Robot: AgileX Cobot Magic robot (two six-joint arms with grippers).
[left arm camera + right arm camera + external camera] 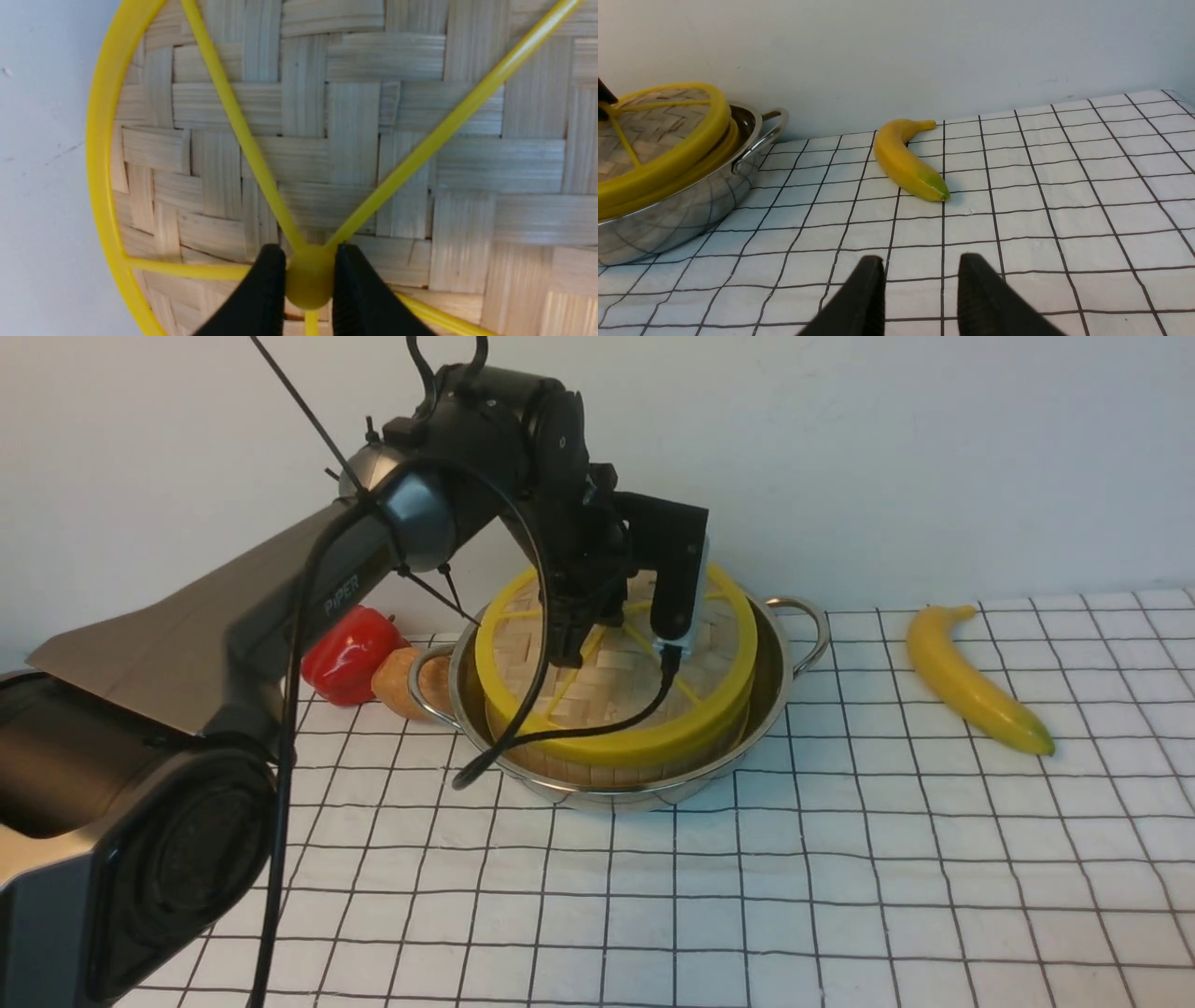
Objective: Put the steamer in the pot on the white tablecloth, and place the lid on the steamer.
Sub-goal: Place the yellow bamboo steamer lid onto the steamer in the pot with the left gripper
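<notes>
Left jaws clench lid (607, 743) hub — lid tilted on steamer (597, 771); right jaws parted.

The front view looks forward from between the arms. The left wrist view sits very close above the lid (355, 140) at the left gripper (309, 275). The right wrist view looks low past the right gripper (920, 284), sharing the pot (682, 205) and banana (901, 163) ahead with the front view.

We see the lid (621, 686) woven in pale bamboo herringbone with a yellow rim and spokes, the steamer (597, 770) in tan strips, and the pot (770, 677) mirror-silver. The white tablecloth (840, 896) carries a thin black grid. The banana (971, 681) is yellow with a green tip, and the pepper (350, 653) is glossy red.
</notes>
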